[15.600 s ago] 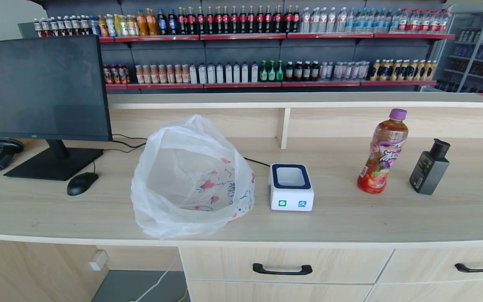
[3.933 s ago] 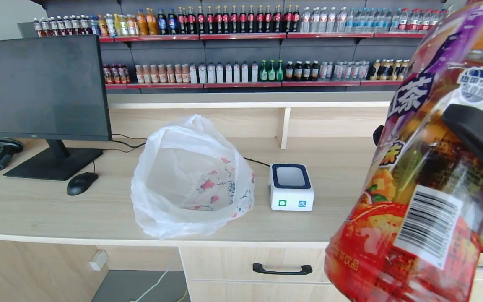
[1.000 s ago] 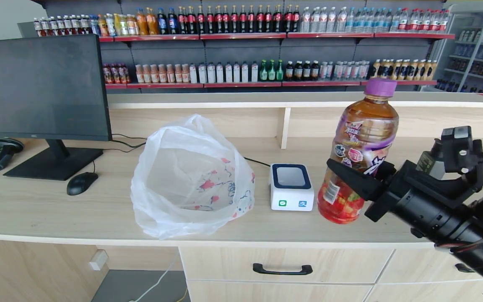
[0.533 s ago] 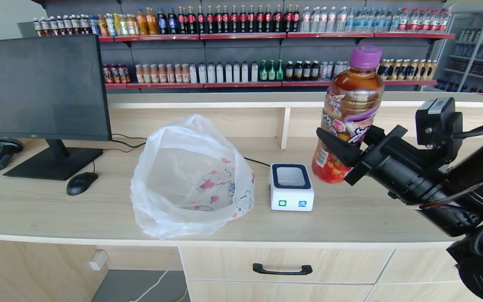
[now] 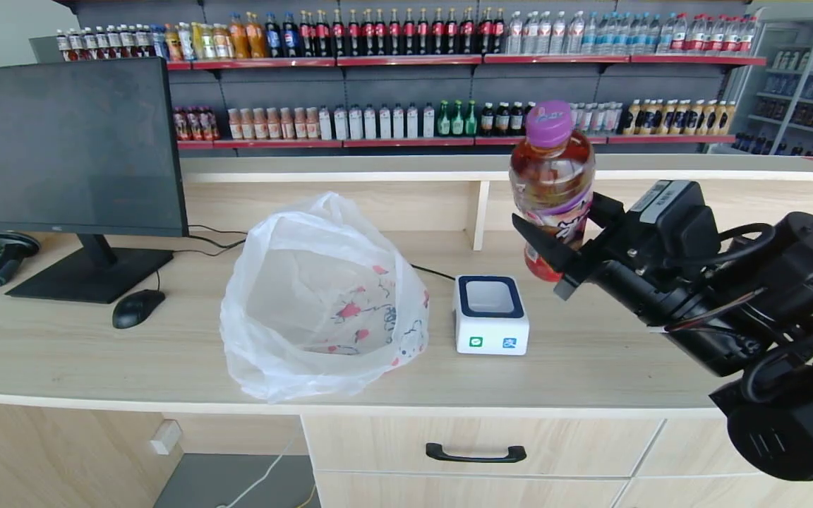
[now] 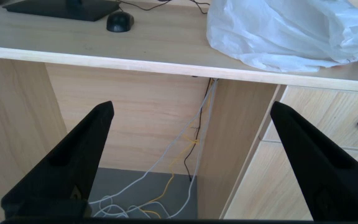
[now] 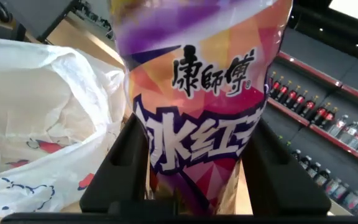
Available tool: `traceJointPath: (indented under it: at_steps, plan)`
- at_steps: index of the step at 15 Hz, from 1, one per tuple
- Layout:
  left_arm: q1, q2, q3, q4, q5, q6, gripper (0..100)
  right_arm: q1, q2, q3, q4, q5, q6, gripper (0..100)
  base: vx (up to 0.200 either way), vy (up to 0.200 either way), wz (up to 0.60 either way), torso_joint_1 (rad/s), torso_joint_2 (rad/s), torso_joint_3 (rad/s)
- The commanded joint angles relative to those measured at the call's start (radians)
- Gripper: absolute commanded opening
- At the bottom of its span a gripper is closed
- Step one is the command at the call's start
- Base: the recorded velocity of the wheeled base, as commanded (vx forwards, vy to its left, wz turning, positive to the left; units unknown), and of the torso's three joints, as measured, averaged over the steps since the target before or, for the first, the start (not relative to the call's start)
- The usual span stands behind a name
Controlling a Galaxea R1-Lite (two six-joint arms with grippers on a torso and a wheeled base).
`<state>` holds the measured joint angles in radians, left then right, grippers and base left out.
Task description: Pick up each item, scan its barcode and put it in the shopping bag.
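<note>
At the shop's checkout counter (image 5: 96, 353), the left gripper (image 6: 191, 112) hangs low before the cabinet front, its two black wedge fingers spread wide and empty. On the pale wood-grain top, a flat dark monitor (image 5: 68, 148) and a rounded black mouse (image 5: 138, 308) sit left of the shopping bag (image 5: 322, 303). The bag is a thin, crinkled, translucent plastic sack with red and blue print; its mouth slumps open and no goods are visible inside. Just right of it stands the scanner (image 5: 489, 314), a small white box with a dark-rimmed window facing up. Above and slightly right of that, the right gripper (image 5: 558, 229) is clamped on the tea bottle (image 5: 551, 166). It holds the glossy clear-plastic bottle upright in the air, purple cap on top. By the look of it, the pick-up is done; scanning and bagging remain.
</note>
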<state>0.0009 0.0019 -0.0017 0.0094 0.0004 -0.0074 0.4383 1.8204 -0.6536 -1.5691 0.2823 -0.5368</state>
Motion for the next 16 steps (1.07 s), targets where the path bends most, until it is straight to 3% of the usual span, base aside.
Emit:
traceJointPath:
  at_steps: [1,8,16]
  plan:
    - [0.001,0.0,0.0,0.0,0.001,0.0,100,0.0,0.028,-0.004,-0.002,0.0,-0.066,0,0.0,0.0,0.0,0.0,0.0,0.0]
    - [0.001,0.0,0.0,0.0,0.0,0.0,100,0.002,0.043,0.003,-0.002,0.008,-0.316,0,0.0,0.0,0.0,0.0,0.0,0.0]
    - [0.001,0.0,0.0,0.0,0.001,0.0,100,0.002,0.177,-0.069,-0.002,0.216,-0.474,0,0.0,0.0,0.0,0.0,0.0,0.0]
